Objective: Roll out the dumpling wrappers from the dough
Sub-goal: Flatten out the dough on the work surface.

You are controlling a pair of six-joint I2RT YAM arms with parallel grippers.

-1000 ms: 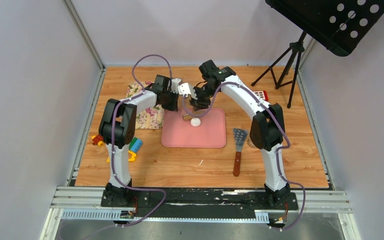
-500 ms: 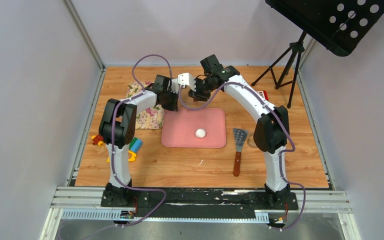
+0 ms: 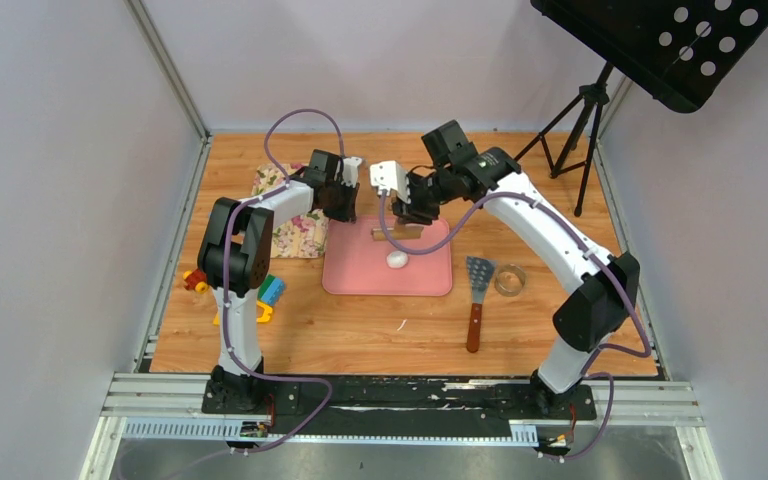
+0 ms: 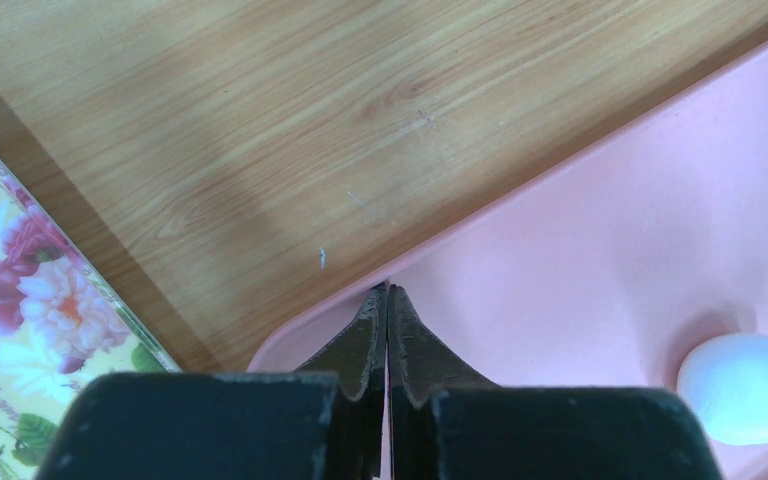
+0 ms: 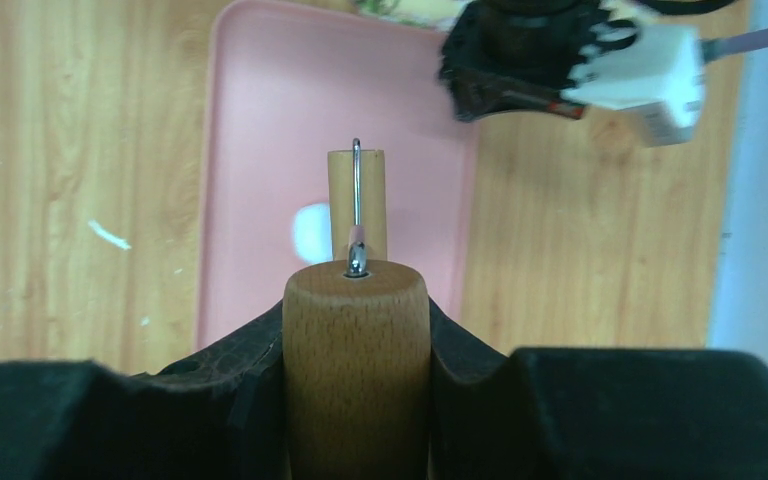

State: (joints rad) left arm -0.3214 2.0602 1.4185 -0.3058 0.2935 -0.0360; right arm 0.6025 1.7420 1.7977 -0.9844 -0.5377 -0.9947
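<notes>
The dough is a small white ball (image 3: 397, 260) on the pink mat (image 3: 430, 275), also seen in the left wrist view (image 4: 745, 385) and the right wrist view (image 5: 310, 232). My right gripper (image 3: 412, 208) is shut on the wooden handle (image 5: 356, 360) of a rolling pin. Its small roller (image 3: 398, 233) hangs just behind the dough, above the mat's back part. My left gripper (image 3: 345, 205) is shut on the mat's back left corner (image 4: 300, 340), with the fingertips (image 4: 372, 310) at the rim. No round wrappers are in view.
A spatula (image 3: 477, 290) and a metal ring cutter (image 3: 509, 280) lie right of the mat. A floral cloth (image 3: 295, 228) and toy blocks (image 3: 265, 292) lie to the left. A tripod (image 3: 570, 140) stands at the back right. A dough crumb (image 3: 401, 325) lies in front of the mat.
My right arm swung up and back, then a little to the right, carrying the rolling pin. The dough ball rolled from the mat's back towards its middle. The left gripper stayed put.
</notes>
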